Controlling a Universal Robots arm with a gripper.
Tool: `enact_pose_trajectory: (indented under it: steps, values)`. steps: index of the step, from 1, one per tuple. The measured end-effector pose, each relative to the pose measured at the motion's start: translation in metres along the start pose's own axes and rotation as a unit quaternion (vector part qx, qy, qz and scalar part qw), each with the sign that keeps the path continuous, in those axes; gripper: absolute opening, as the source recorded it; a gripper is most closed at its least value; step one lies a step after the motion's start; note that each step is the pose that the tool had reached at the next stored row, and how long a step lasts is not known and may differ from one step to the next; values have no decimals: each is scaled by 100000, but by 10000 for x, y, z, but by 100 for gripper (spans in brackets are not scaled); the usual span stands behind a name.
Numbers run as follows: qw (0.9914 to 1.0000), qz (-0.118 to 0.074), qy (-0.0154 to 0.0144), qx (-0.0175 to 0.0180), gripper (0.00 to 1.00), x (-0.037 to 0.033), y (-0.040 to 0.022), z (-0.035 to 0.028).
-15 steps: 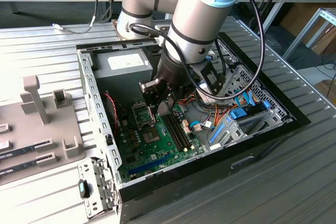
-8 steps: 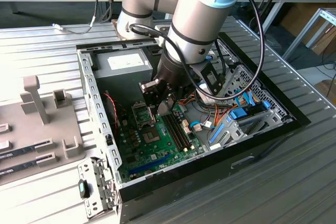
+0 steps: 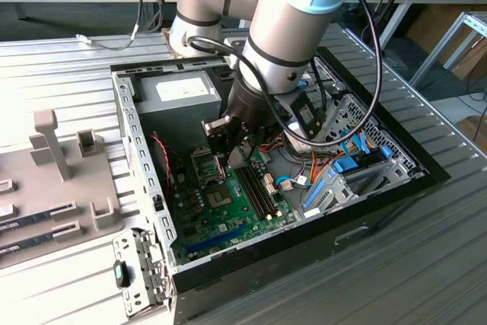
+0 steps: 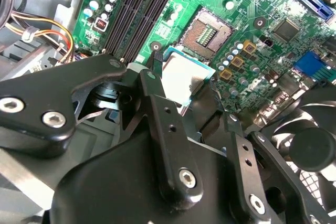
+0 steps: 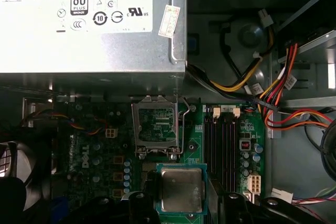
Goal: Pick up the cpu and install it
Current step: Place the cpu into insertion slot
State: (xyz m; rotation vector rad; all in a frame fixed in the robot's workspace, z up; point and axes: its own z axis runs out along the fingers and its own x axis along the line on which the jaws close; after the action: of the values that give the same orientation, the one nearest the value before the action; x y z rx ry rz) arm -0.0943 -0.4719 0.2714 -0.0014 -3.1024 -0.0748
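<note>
The cpu, a small square chip with a silver-grey top, is held between my gripper's fingers in both wrist views. My gripper is shut on the cpu by two opposite edges. It hangs above the green board, a little short of the socket, whose metal frame stands open. In the second wrist view the socket lies bare just beyond the chip. The exterior view shows my gripper low inside the computer case, close to the socket.
The grey power-supply box sits just beyond the socket. Memory slots run beside the chip, with bundled coloured cables further out. A black fan is close to my fingers. A grey fixture stands on the table at the exterior view's left.
</note>
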Motion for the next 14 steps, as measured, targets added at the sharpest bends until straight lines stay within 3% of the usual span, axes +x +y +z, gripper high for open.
enact_pose_trajectory:
  steps: [7, 14]
  values:
    - [100000, -4, -2, -5, 47, -1, 11, 15]
    - [100000, -1, -4, -4, 47, -2, 83, 48]
